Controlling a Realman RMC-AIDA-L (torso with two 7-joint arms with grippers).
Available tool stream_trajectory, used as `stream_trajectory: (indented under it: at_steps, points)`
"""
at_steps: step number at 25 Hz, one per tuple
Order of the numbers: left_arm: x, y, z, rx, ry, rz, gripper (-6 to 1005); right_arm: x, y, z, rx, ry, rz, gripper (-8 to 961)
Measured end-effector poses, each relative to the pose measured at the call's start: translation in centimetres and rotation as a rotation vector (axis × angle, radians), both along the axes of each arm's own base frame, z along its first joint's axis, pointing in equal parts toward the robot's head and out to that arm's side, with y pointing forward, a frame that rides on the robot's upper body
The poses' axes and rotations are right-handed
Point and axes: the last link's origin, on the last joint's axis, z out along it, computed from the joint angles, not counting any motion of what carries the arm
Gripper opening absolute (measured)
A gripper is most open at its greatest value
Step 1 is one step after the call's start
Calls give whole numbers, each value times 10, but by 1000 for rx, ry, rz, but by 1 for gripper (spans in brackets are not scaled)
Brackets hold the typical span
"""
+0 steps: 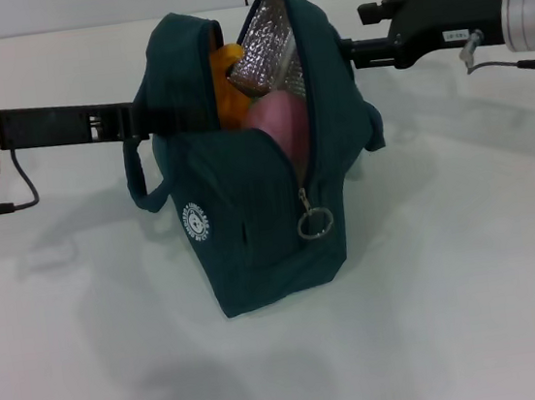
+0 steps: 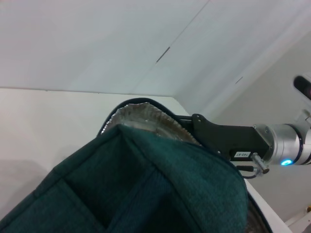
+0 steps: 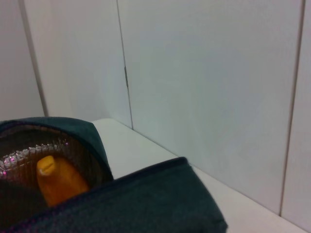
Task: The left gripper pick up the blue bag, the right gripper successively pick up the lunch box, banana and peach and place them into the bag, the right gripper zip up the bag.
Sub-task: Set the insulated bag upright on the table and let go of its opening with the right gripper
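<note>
Banana [image 3: 56,183] tip stands inside open blue bag [image 3: 160,199].

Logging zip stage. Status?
Left gripper at blue bag's left side. Right gripper at its right edge. Banana, peach inside. Zip open.

Head camera looking down, wrist cameras close, all sharing blue bag [image 1: 259,211]

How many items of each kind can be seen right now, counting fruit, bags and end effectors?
Fruit: 2, the banana and the peach, both inside the bag
Bags: 1, the blue bag, zip open
End effectors: 2, the left gripper and the right gripper
Total: 5
</note>
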Motion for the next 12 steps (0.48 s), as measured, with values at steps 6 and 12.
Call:
stream_trajectory:
  at_steps: [6,12]
  points:
    - [-2,0,-2,2,-3,13,31,-4,-1,-4,-17,0,11,553]
    - [-3,0,-2,1,-5,16,31,-2,-3,-2,-27,6,8,516]
